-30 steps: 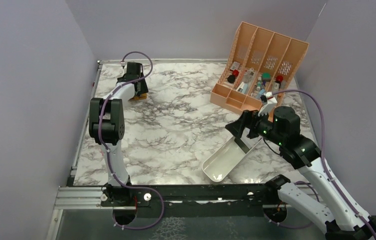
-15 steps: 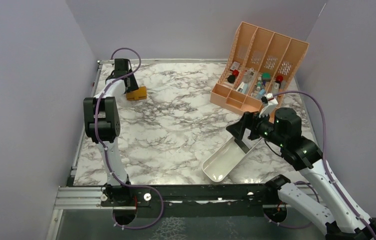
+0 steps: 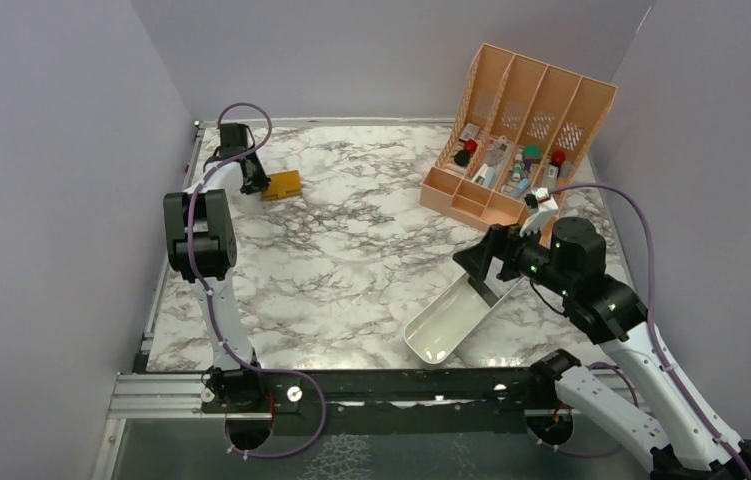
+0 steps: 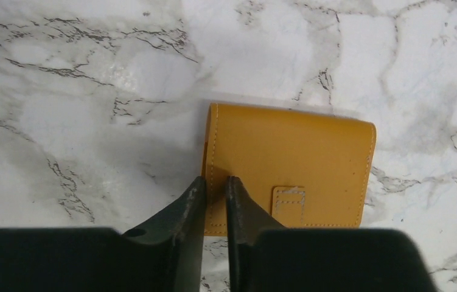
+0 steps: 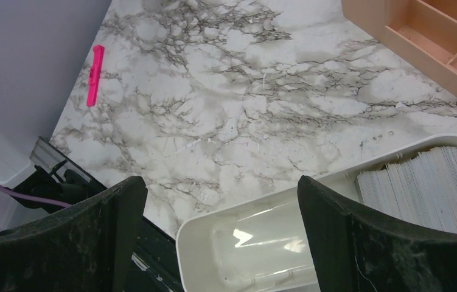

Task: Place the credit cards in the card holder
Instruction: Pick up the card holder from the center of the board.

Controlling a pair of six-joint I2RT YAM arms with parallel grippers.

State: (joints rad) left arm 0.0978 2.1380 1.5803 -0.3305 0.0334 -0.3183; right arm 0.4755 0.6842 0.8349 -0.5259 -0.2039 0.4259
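Marbled surface (image 3: 351, 250), grey walls on three sides. At its far left corner I see the orange wallet (image 4: 289, 161) lying folded with its snap tab up. My left gripper (image 4: 214, 182) is pinched narrow on the wallet's left edge, near a corner. My right gripper (image 5: 219, 182) hangs wide open, holding nothing, above the white tray (image 5: 195, 243) at the near right. The pale cards (image 5: 423, 182) sit stacked at one end of it. A peach organiser (image 3: 521, 140) stands at the far right.

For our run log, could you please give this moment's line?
left hand: straddles edge of mustard leather wallet | right hand: open above white oblong tray
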